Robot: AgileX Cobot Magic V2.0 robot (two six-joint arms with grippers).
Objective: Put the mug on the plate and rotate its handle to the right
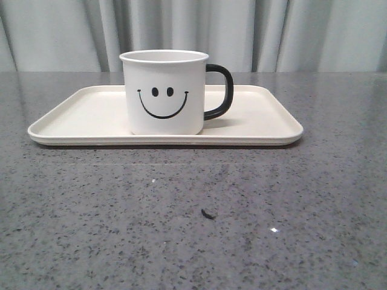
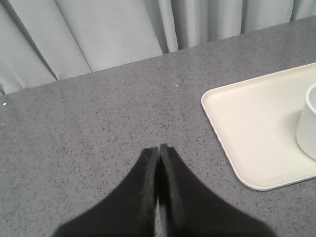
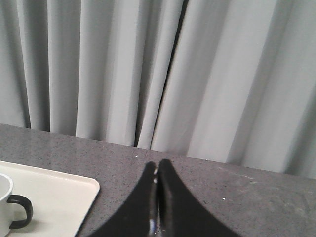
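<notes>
Both jaws shut w/ nothing held, L [image 2: 158,148] & R [image 3: 157,165], off plate [image 1: 91,109].

From the front we look low and level across the speckled grey stone table [image 1: 193,229] toward pale grey curtains [image 1: 290,33]. Our left wrist camera tilts down near the tabletop; our right wrist camera faces the curtains. All three share the cream rectangular tray [image 1: 266,121] and white smiley mug [image 1: 164,90].

Grey speckled stone table [image 1: 290,205], small dark speck [image 1: 208,214] near front centre; pale grey pleated curtain [image 1: 302,33] behind.
</notes>
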